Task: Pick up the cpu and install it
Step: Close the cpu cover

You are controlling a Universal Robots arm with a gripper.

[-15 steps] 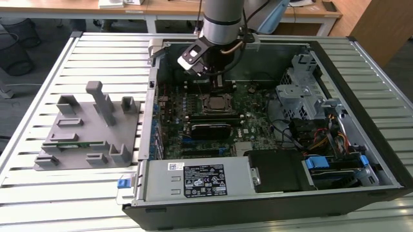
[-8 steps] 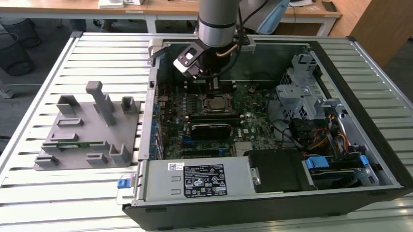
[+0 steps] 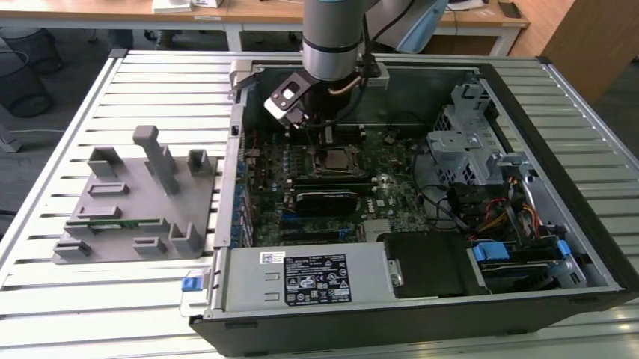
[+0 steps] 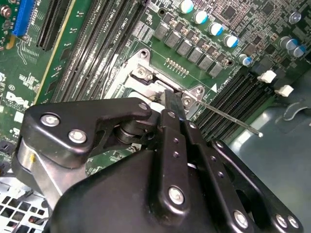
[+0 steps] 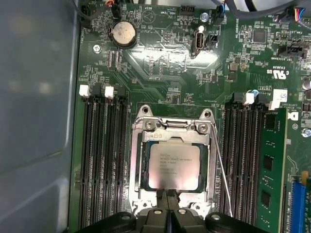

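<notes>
In the exterior view the claw [image 3: 328, 138], fingers pressed together on nothing, is hanging at ten o'clock of the cpu [image 3: 334, 159], which is lying flat in its socket [image 5: 134, 170].

Slatted table [image 3: 160, 82] bears computer case [image 3: 399, 333] (open) and grey fixture [image 3: 130, 202].

A white slatted metal table [image 3: 150, 82] takes up most of the exterior view, its long ribs catching soft, even light that leaves pale sheen along the slats. Beyond its far edge stand light wooden desks [image 3: 260, 10] on white legs [image 3: 232, 36]. At the exterior view's left, black mesh wastebaskets [image 3: 20, 78] sit on a dark grey floor [image 3: 45, 161]. At the exterior view's right, a brown wooden panel [image 3: 599, 37] rises near the table's far corner.
</notes>
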